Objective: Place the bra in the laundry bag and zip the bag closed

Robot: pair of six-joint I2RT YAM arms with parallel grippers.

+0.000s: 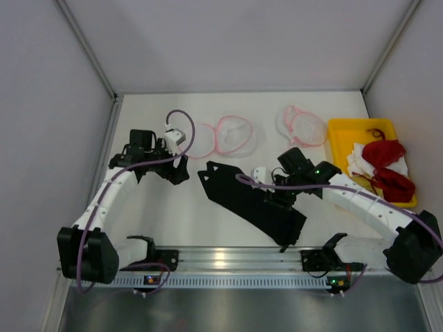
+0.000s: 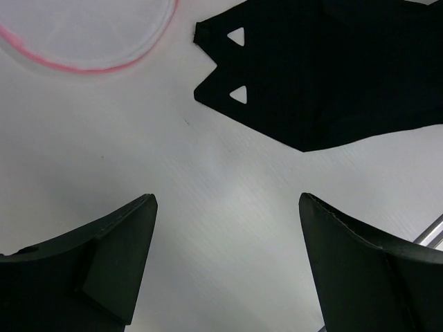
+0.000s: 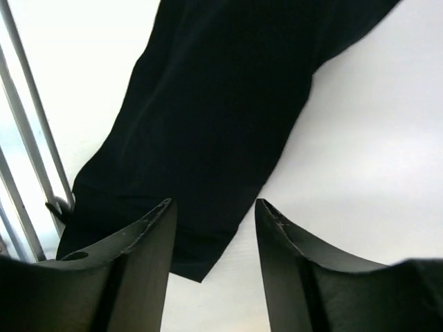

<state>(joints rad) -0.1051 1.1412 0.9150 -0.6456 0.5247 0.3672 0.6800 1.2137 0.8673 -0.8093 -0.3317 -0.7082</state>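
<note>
The black bra (image 1: 246, 200) lies spread flat and slanted across the middle of the table. My right gripper (image 1: 275, 202) hovers over its right part. In the right wrist view the right gripper (image 3: 213, 204) is open, and the bra (image 3: 214, 104) lies below it with one edge running between the fingertips, gripped by neither. My left gripper (image 1: 178, 171) stands open just left of the bra's pointed wing. The left gripper (image 2: 227, 200) has only bare table between its fingers, the bra (image 2: 325, 76) ahead to the right. A round white mesh laundry bag (image 1: 234, 135) with pink trim lies behind the bra, its rim (image 2: 90, 66) showing at upper left.
A second mesh bag (image 1: 304, 128) lies at the back right. A yellow tray (image 1: 346, 128) at the right edge holds red garments (image 1: 387, 166) and white cloth. A metal rail (image 1: 228, 259) runs along the near edge, also seen as the rail (image 3: 28, 138). Grey walls close in both sides.
</note>
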